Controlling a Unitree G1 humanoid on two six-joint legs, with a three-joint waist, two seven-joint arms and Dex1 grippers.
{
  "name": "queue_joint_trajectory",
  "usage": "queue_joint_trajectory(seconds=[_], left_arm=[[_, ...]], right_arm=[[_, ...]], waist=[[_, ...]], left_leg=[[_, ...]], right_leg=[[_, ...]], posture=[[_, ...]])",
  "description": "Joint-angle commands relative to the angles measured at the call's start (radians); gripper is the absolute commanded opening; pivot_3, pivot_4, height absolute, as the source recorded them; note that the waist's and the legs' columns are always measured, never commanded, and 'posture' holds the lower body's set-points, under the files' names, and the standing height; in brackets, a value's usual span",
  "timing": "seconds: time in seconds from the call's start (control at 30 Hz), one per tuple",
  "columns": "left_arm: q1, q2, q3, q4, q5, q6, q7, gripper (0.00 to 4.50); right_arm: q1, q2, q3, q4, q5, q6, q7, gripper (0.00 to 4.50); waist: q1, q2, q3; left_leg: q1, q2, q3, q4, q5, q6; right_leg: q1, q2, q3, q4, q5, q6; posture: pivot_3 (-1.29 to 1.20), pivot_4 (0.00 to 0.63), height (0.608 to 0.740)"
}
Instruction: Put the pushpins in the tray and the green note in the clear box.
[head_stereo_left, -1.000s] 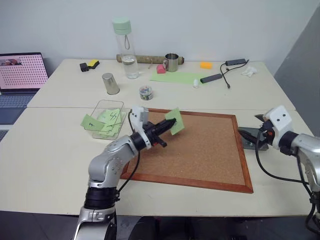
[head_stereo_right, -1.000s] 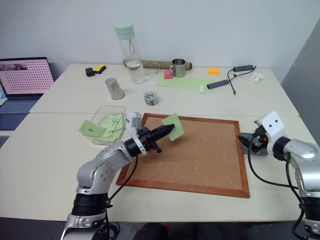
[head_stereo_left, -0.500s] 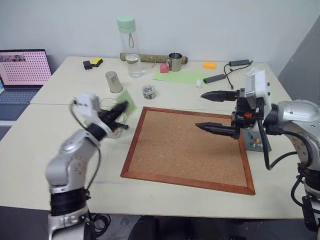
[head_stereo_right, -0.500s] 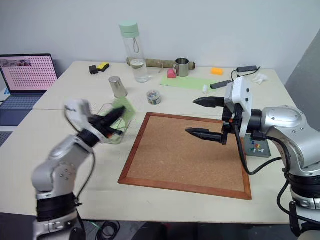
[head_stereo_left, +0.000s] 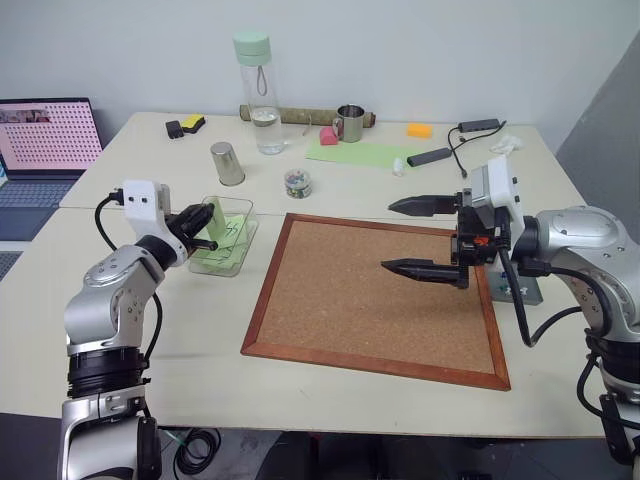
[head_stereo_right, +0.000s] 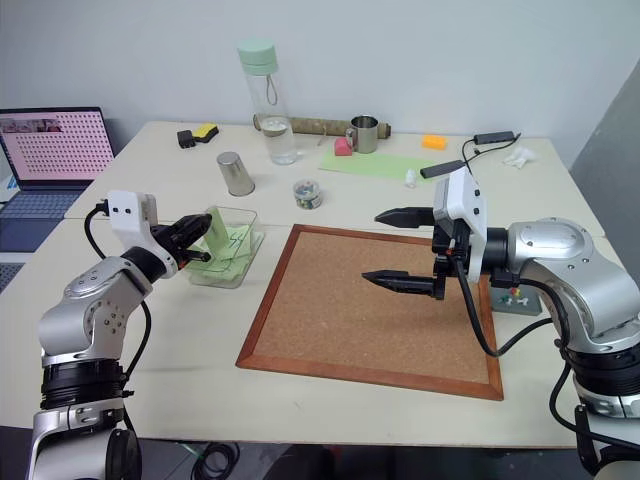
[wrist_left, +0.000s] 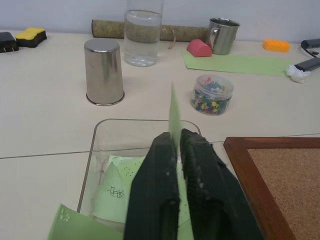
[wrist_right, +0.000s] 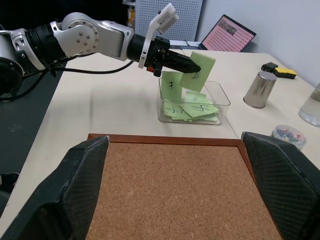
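Green note (wrist_right: 202, 64) is now over the clear box (head_stereo_left: 239, 243), pinched upright between the fingers of my left gripper (head_stereo_left: 207, 225); the jaws look clamped on its side edge, though they may be starting to ease. A second ago that gripper held the note over the left part of the cork board (head_stereo_left: 390, 300), so I see the arm has swung left, off the board and above the box. My right gripper (head_stereo_left: 415, 236) has come in from the right end of the table, where it was beside the tray (head_stereo_right: 515, 299), and now hangs over the right part of the board, pointing left, with its two fingers spread wide and nothing between them.

In the clear box, just left of the board, I count several other green notes (wrist_right: 192, 109) with black scribbles lying flat, and one standing against the wall. On the tray, just right of the board and partly behind my right arm, I make out a few tiny pushpins (head_stereo_right: 513, 296), too small to tell colours. Farther back, a small round jar (wrist_left: 212, 94) holds many coloured pins, a steel cup (wrist_left: 103, 71) stands left of it, and a water bottle (head_stereo_left: 254, 93) stands beyond both.
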Motion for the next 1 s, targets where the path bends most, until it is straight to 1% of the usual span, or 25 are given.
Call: queue_joint_trajectory(seconds=[0.03,0.17,0.23,0.27,0.3,0.43,0.47,0.5,0.53,0.57,0.63,0.77,0.83,0.9,1.0], left_arm=[[-0.016,0.032,0.004,-0.025,-0.003,0.003,-0.028,1.33],[-0.008,0.047,0.005,-0.043,0.002,0.005,-0.039,2.1],[-0.001,0.06,0.003,-0.058,0.005,0.007,-0.049,2.37],[0.004,0.068,0.004,-0.069,0.004,0.011,-0.055,2.64],[0.008,0.073,0.005,-0.077,0.003,0.016,-0.06,2.75],[0.028,0.096,0.0,-0.096,0.003,0.028,-0.082,3.66],[0.029,0.1,0.0,-0.098,0.002,0.028,-0.086,3.75],[0.03,0.105,-0.003,-0.101,0.002,0.027,-0.092,4.0],[0.032,0.112,-0.008,-0.105,0.008,0.022,-0.1,4.12],[0.035,0.12,-0.012,-0.111,0.012,0.02,-0.11,4.36],[0.044,0.148,-0.019,-0.129,0.013,0.021,-0.141,4.45],[0.105,0.28,-0.021,-0.215,0.016,0.024,-0.262,4.45],[0.16,0.372,-0.028,-0.235,0.042,0.011,-0.333,4.45],[0.23,0.453,-0.007,-0.247,0.054,-0.019,-0.41,4.45],[0.317,0.531,0.057,-0.218,0.055,-0.064,-0.496,4.45]], right_arm=[[0.003,-0.023,-0.02,-0.023,-0.009,-0.016,0.008,4.48],[0.011,-0.033,-0.025,-0.026,-0.009,-0.015,0.01,4.48],[0.014,-0.036,-0.028,-0.026,-0.01,-0.016,0.011,4.48],[0.014,-0.037,-0.028,-0.024,-0.011,-0.016,0.011,4.48],[0.014,-0.037,-0.029,-0.023,-0.011,-0.016,0.012,4.48],[0.013,-0.034,-0.025,-0.019,-0.015,-0.016,0.01,4.48],[0.012,-0.033,-0.024,-0.019,-0.015,-0.016,0.01,4.48],[0.012,-0.033,-0.023,-0.017,-0.016,-0.016,0.009,4.48],[0.012,-0.032,-0.023,-0.016,-0.017,-0.016,0.007,4.48],[0.012,-0.031,-0.024,-0.016,-0.018,-0.017,0.005,4.48],[0.013,-0.028,-0.028,-0.013,-0.023,-0.018,-0.005,4.48],[0.063,-0.046,-0.09,-0.025,-0.015,0.007,-0.054,4.48],[0.124,-0.082,-0.146,-0.04,-0.009,0.024,-0.062,4.48],[0.195,-0.122,-0.213,-0.048,-0.002,0.043,-0.065,4.48],[0.313,-0.192,-0.307,-0.047,-0.004,0.057,-0.038,4.48]], waist=[[0.0,0.0,0.0],[0.0,0.0,0.0],[0.0,0.0,0.0],[0.0,0.0,0.0],[0.0,0.0,0.0],[-0.001,0.0,0.0],[-0.001,0.0,0.0],[-0.001,0.0,0.0],[-0.001,0.0,0.0],[-0.001,0.0,0.0],[-0.001,0.0,0.0],[-0.004,-0.001,0.001],[-0.007,0.0,0.001],[-0.006,0.001,0.002],[-0.006,0.003,0.003]], left_leg=[[0.0,0.0,0.0,0.0,0.0,0.0],[0.0,0.0,0.0,0.0,0.0,0.0],[0.0,0.0,0.0,0.0,0.0,0.0],[0.0,0.0,0.0,0.0,0.0,0.0],[0.0,0.0,0.0,0.0,0.0,0.0],[0.0,0.0,0.0,0.0,0.0,0.0],[0.0,0.0,0.0,0.0,0.0,0.0],[0.0,0.0,0.0,0.0,0.0,0.0],[0.0,0.0,0.0,0.0,0.0,0.0],[0.0,0.0,0.0,0.0,0.0,0.0],[0.0,0.0,0.0,0.0,0.0,0.0],[0.0,0.0,0.0,-0.001,0.0,0.0],[-0.001,0.0,0.0,-0.002,0.0,0.0],[-0.001,0.0,0.0,-0.003,0.0,0.0],[-0.001,0.0,0.001,-0.003,-0.001,0.001]], right_leg=[[0.0,0.0,0.0,0.0,0.0,0.0],[0.0,0.0,0.0,0.0,0.0,0.0],[0.0,0.0,0.0,0.0,0.0,0.0],[0.0,0.0,0.0,0.0,0.0,0.0],[0.0,0.0,0.0,0.0,0.0,0.0],[0.0,0.0,0.0,0.0,0.0,0.0],[0.0,0.0,0.0,0.0,0.0,0.0],[0.0,0.0,0.0,0.0,0.0,0.0],[0.0,0.0,0.0,0.0,0.0,0.0],[0.0,0.0,0.0,0.0,0.0,0.0],[0.0,0.0,0.0,0.0,0.0,0.0],[0.0,0.0,0.0,-0.001,0.0,0.0],[-0.001,-0.001,0.0,-0.002,0.0,0.0],[-0.001,-0.001,0.0,-0.004,0.0,0.0],[0.0,-0.002,0.0,-0.005,0.0,-0.001]], posture=[[0.0,0.15,0.74],[0.0,0.15,0.74],[0.0,0.15,0.74],[0.0,0.15,0.74],[0.0,0.15,0.74],[0.0,0.15,0.74],[0.0,0.15,0.74],[0.0,0.15,0.74],[0.0,0.15,0.74],[0.0,0.15,0.74],[0.0,0.15,0.74],[0.0,0.15,0.74],[0.0,0.15,0.74],[0.0,0.15,0.74],[0.0,0.15,0.74]])
